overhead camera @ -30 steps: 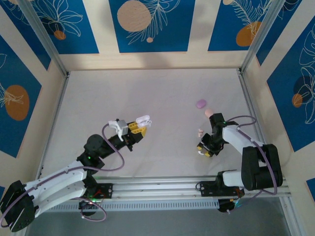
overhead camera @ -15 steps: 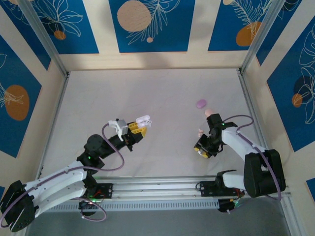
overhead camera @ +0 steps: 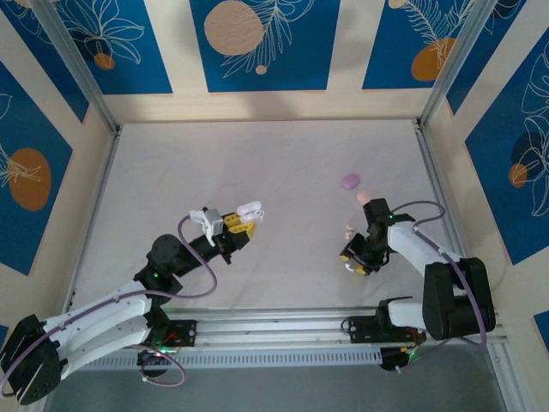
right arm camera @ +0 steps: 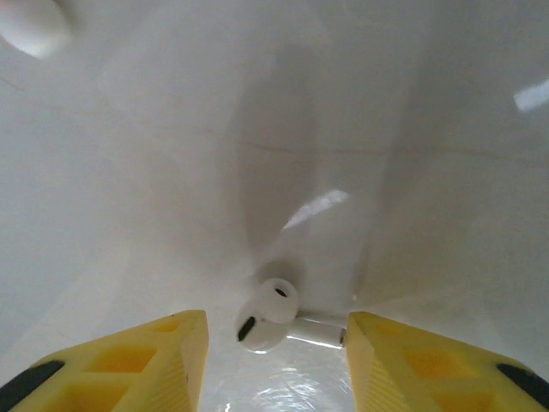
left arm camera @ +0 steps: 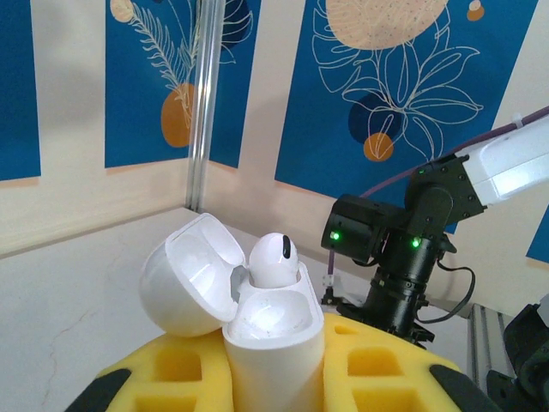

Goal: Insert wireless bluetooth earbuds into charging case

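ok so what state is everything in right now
left gripper: shut on charging case
right gripper: open, low over table
charging case: lid open
seated earbud: in the case, head showing
loose earbud: lying on table between right gripper's fingers, ungripped
purple case: on table, looks shut

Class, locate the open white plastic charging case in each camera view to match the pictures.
Top external: the open white plastic charging case, left of centre, gripped by the left end effector.
Left wrist: bottom centre, lid flipped left, one white earbud seated.
Right wrist: faces a loose white earbud on the table.
Shared landmark: the right arm.
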